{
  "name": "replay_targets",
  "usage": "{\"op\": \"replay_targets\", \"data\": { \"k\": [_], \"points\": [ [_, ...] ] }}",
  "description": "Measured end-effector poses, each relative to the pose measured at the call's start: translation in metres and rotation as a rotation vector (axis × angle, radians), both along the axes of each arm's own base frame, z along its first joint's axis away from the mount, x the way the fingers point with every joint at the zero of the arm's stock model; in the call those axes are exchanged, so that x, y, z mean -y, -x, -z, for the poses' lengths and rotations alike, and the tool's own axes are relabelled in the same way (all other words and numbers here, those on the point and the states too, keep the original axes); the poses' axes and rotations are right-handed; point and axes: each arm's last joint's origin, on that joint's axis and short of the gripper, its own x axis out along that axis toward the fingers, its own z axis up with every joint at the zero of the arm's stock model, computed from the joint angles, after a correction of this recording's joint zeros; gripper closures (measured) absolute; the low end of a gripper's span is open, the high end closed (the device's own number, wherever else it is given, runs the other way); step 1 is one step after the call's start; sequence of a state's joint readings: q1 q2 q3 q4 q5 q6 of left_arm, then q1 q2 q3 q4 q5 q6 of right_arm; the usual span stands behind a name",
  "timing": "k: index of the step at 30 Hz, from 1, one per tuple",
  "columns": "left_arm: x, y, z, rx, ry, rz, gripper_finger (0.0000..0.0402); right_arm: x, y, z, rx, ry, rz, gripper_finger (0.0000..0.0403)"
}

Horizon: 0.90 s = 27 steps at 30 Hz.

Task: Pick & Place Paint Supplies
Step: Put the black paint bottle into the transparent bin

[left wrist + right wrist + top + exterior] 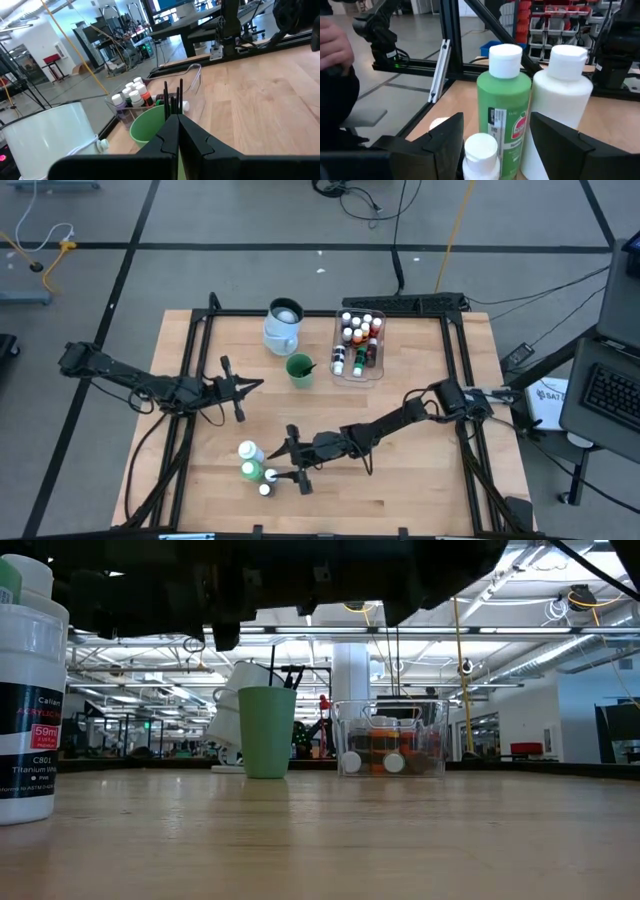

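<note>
A green bottle (pixel 250 471) and a white bottle (pixel 248 450) stand upright near the table's near-left part, with a tiny white-capped bottle (pixel 265 490) beside them. My right gripper (pixel 281 464) is open just right of them. In its wrist view the tiny bottle (pixel 481 152) stands between the spread fingers of my right gripper (pixel 495 121), in front of the green bottle (pixel 505 100) and the white bottle (pixel 561 110). My left gripper (pixel 256 385) is shut and empty, left of the green cup (pixel 299 369) that holds dark brushes (pixel 172 97).
A clear tub (pixel 358 345) at the far middle holds several small paint bottles. A pale-blue jug (pixel 283 326) stands next to the green cup. Black frame rails (pixel 190 380) border the table's left and right sides. A person's hand (pixel 332 40) shows beyond the table.
</note>
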State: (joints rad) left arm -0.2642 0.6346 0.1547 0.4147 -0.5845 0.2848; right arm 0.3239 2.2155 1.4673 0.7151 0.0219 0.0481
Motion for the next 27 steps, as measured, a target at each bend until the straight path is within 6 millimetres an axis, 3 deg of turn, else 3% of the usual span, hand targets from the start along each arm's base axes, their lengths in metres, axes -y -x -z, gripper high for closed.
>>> {"op": "replay_targets", "data": {
  "k": [17,22,27],
  "points": [
    [0.0,0.0,0.0,-0.003,-0.002,0.0,0.0396,-0.001,0.002,0.006,-0.072,0.09,-0.007,0.0179],
    [0.0,0.0,0.003,-0.029,-0.008,0.0,0.0396,0.0,0.022,-0.036,0.008,0.173,0.036,0.0185],
    [0.0,0.0,0.003,-0.028,-0.008,0.0,0.0396,0.01,0.077,-0.075,0.092,0.284,0.18,0.0239]
  ]
}}
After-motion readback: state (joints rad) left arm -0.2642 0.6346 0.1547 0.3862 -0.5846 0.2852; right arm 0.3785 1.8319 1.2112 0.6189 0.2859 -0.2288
